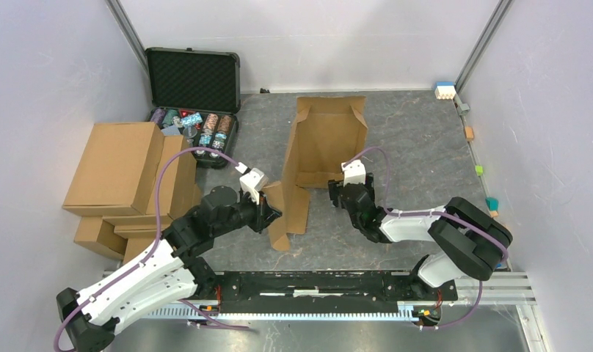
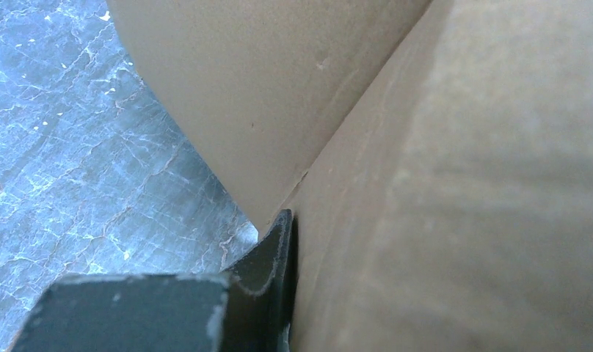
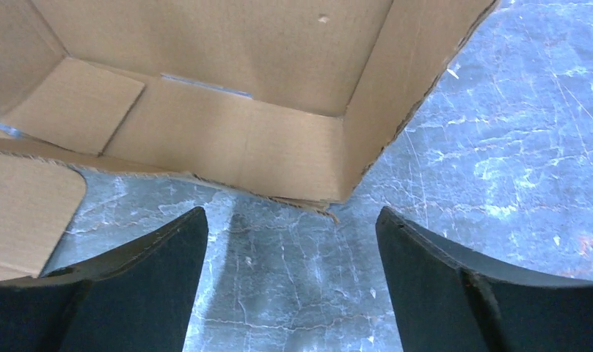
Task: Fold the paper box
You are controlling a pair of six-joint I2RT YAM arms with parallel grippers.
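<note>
Grey marbled desk (image 1: 426, 139) fills the floor of a pale-walled booth; on it lies one paper box (image 1: 326, 143), half formed, in the middle and reaching toward the far edge, its side walls raised and a long flap trailing toward the near edge. One black foam-lined case (image 1: 193, 73) stands open at the far-left corner, with rolls of chips inside; a pile of brown cartons (image 1: 117, 172), at least four, sits along the left edge; at least four small coloured blocks (image 1: 479, 170) are strung along the right edge.

Two arms rise from the near edge; the left one stretches diagonally from the near-left corner, elbow bent, and its left claw (image 1: 270, 211) pinches the trailing flap, which stands up off the desk; the right arm doubles back from the near-right corner, forearm low, with the right claw (image 1: 335, 192) at the box's near right corner.

Only the left wrist view shows the grip closely: one dark finger (image 2: 275, 271) lies flat against the cardboard, the other hidden behind the sheet. Only the right wrist view shows the right claw's fingers (image 3: 154, 264) spread wide and empty, bare desk between them, the box's corner just beyond the tips and apart from them.
</note>
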